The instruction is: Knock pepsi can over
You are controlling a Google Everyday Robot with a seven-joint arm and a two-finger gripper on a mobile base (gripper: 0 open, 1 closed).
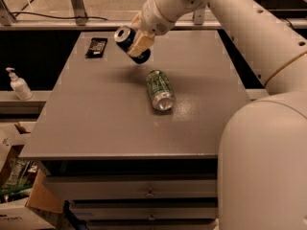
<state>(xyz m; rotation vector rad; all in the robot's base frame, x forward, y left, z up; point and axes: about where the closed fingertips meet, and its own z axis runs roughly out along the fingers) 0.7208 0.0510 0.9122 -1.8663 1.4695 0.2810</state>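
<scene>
Far left of the green can (159,90), off the table (96,119), stood a white pump bottle (18,84), and a black packet (96,47) lay up-left of that can by the far edge. Just up-left of the green can, the gripper (136,44) pinched the pepsi can (125,36), tilted with its silver top facing left (it looked lifted off the tabletop). The green can lay on its side mid-table, apart from both.

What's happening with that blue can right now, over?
Gripper over table's back, shut on pepsi can. Can lifted off table, tilted. Green can lies on its side nearby, apart.
</scene>
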